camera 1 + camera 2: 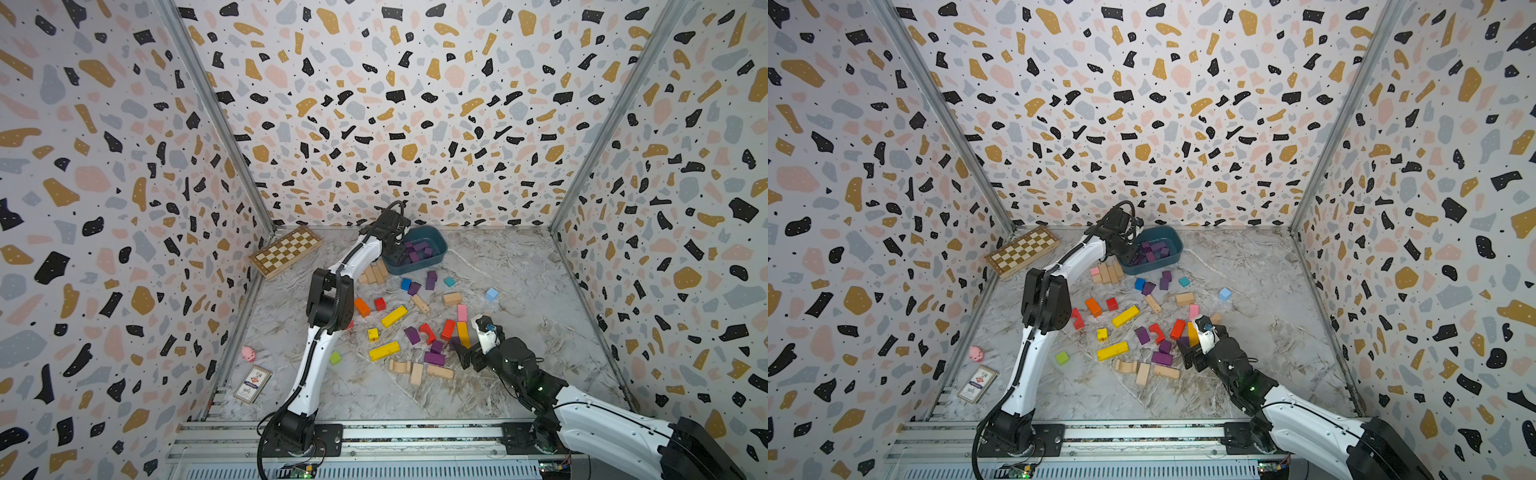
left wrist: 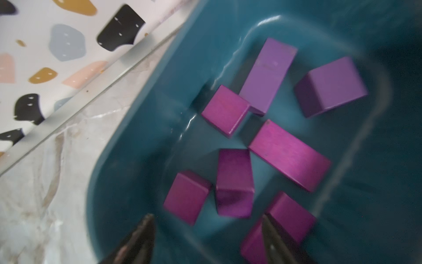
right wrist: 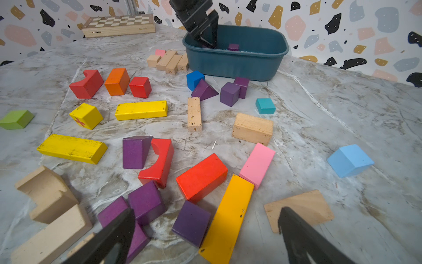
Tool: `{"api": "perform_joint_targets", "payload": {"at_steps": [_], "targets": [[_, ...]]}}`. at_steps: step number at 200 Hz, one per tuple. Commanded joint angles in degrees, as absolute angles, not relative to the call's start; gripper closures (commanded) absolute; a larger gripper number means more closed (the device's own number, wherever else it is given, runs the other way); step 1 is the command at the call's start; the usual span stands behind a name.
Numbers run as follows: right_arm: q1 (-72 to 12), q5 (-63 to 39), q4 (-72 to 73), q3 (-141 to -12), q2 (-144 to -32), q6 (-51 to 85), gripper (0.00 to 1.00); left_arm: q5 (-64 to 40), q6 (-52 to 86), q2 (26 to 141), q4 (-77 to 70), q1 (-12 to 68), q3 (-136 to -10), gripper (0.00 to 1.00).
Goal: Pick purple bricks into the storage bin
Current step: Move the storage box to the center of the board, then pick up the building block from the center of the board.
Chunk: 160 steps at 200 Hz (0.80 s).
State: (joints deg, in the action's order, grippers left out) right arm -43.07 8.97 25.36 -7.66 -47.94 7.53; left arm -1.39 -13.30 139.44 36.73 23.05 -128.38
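The teal storage bin (image 1: 439,245) stands at the back of the table and holds several purple bricks (image 2: 288,154). My left gripper (image 2: 206,228) hangs inside the bin, open, with only the bin floor between its fingers; a blurred purple brick (image 2: 235,182) lies just beyond them. More purple bricks lie loose on the table: three near the bin (image 1: 431,279) and a cluster at the front (image 1: 434,358). My right gripper (image 3: 206,211) is open and low over that cluster, with a purple cube (image 3: 191,222) and an orange bar (image 3: 230,212) between its fingers, untouched.
A wooden chessboard (image 1: 286,250) lies at the back left. Yellow bars (image 1: 384,350), red, orange, blue, pink and bare wooden blocks (image 1: 452,298) are scattered mid-table. A pink pig (image 1: 248,353) and a card box (image 1: 252,384) sit by the left wall.
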Motion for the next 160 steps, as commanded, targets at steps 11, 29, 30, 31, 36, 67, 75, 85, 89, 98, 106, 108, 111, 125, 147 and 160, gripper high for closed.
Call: {"api": "perform_joint_targets", "payload": {"at_steps": [11, 29, 30, 31, 36, 67, 75, 85, 89, 98, 106, 108, 111, 125, 147, 160], "targets": [[-42.66, 8.59, 26.37, -8.53, -47.70, 7.73, 0.00, -4.27, -11.83, 128.00, 36.93, 23.80, -124.28, 0.10], [-42.54, 8.53, 26.46, -8.59, -47.73, 7.72, 0.00, -5.05, -10.73, 123.97, 38.12, 24.95, -120.49, 0.08], [-42.54, 8.53, 26.46, -8.60, -47.73, 7.68, 0.00, -5.08, -10.73, 123.86, 38.18, 25.04, -120.36, 0.08], [-42.54, 8.57, 26.41, -8.61, -47.77, 7.71, 0.00, -5.04, -10.68, 123.67, 38.34, 25.13, -120.21, 0.08], [-42.54, 8.44, 26.50, -8.61, -47.81, 7.69, 0.00, -4.90, -10.65, 122.91, 39.03, 25.61, -119.48, 0.08], [-42.45, 8.37, 26.46, -8.79, -48.14, 7.73, 0.00, -6.05, -7.51, 119.06, 41.75, 28.06, -114.30, 0.08], [-42.37, 8.33, 26.49, -8.80, -48.17, 7.73, 0.00, -7.46, -6.54, 118.09, 41.66, 28.65, -112.51, 0.08], [-42.36, 8.26, 26.46, -8.71, -48.11, 7.72, 0.00, -8.17, -5.67, 116.87, 41.41, 29.68, -110.09, 0.08], [-42.36, 8.18, 26.46, -8.75, -48.03, 7.73, 0.00, -8.20, -5.40, 116.55, 41.25, 30.10, -109.05, 0.08], [-42.32, 8.20, 26.46, -8.66, -47.97, 7.73, 0.00, -8.19, -4.83, 115.71, 40.85, 31.07, -106.86, 0.08], [-42.30, 8.11, 26.45, -8.61, -47.81, 7.71, 0.00, -8.32, -4.15, 115.11, 40.54, 31.73, -105.12, 0.08], [-42.30, 8.09, 26.48, -8.64, -47.81, 7.73, 0.00, -8.45, -3.96, 114.96, 40.43, 31.84, -104.66, 0.08], [-42.29, 8.13, 26.46, -8.57, -47.75, 7.71, 0.00, -8.67, -3.70, 114.77, 40.24, 32.08, -103.94, 0.08], [-42.28, 8.09, 26.46, -8.53, -47.73, 7.73, 0.00, -9.78, -2.72, 114.27, 38.76, 32.78, -101.05, 0.10], [-42.28, 7.93, 26.50, -8.67, -47.76, 7.68, 0.00, -12.50, -1.23, 114.94, 36.92, 33.09, -98.30, 0.12], [-42.27, 7.92, 26.53, -8.54, -47.69, 7.72, 0.00, -14.50, -0.64, 115.84, 36.64, 33.21, -97.99, 0.12]]}}
